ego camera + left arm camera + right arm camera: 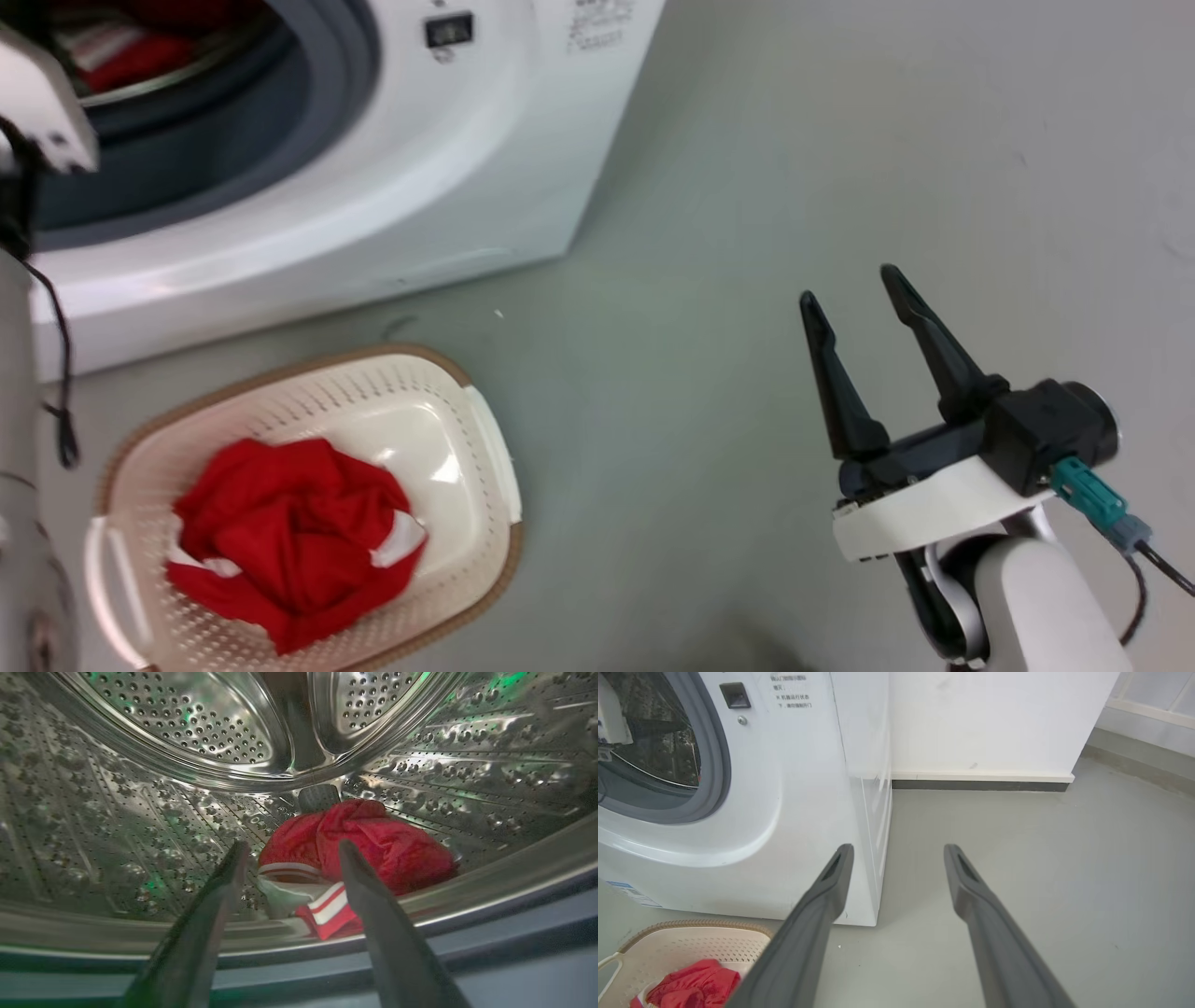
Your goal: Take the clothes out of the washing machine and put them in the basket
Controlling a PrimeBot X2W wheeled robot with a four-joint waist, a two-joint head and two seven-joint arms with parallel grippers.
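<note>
I see the basket on the floor before the washing machine, a garment in it; a second garment lies in the drum, at its front lip.

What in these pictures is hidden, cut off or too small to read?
- Sticker text on the washing machine, head view: too small to read.
- Red garment in the drum, left wrist view: partly behind a left gripper finger.
- Basket, head view: near end cut by the bottom edge.
</note>
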